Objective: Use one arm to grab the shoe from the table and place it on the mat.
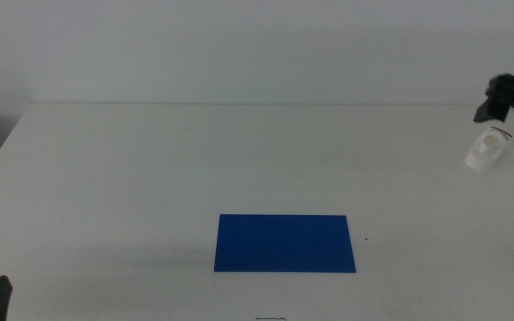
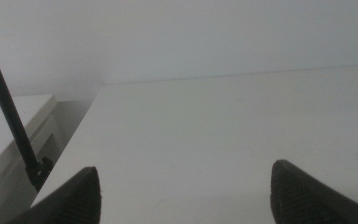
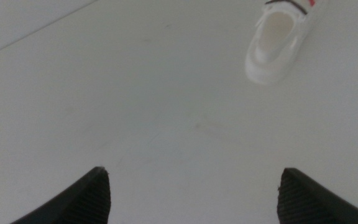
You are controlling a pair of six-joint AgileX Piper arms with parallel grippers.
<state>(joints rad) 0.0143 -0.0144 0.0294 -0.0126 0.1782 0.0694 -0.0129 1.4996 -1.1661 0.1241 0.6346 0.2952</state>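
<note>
One arm suffices: I bring the right gripper (image 3: 188, 199), jaws apart, towards the shoe (image 1: 487, 150) at the table (image 1: 150, 178)'s right edge, descending squarely across its sides.

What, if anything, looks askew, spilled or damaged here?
Nothing stands out. The small white strapped shoe sits upright on the plain white table at its far right, beside the right gripper, whose jaws are open. The flat deep-blue mat lies square and bare. The left gripper waits open.
</note>
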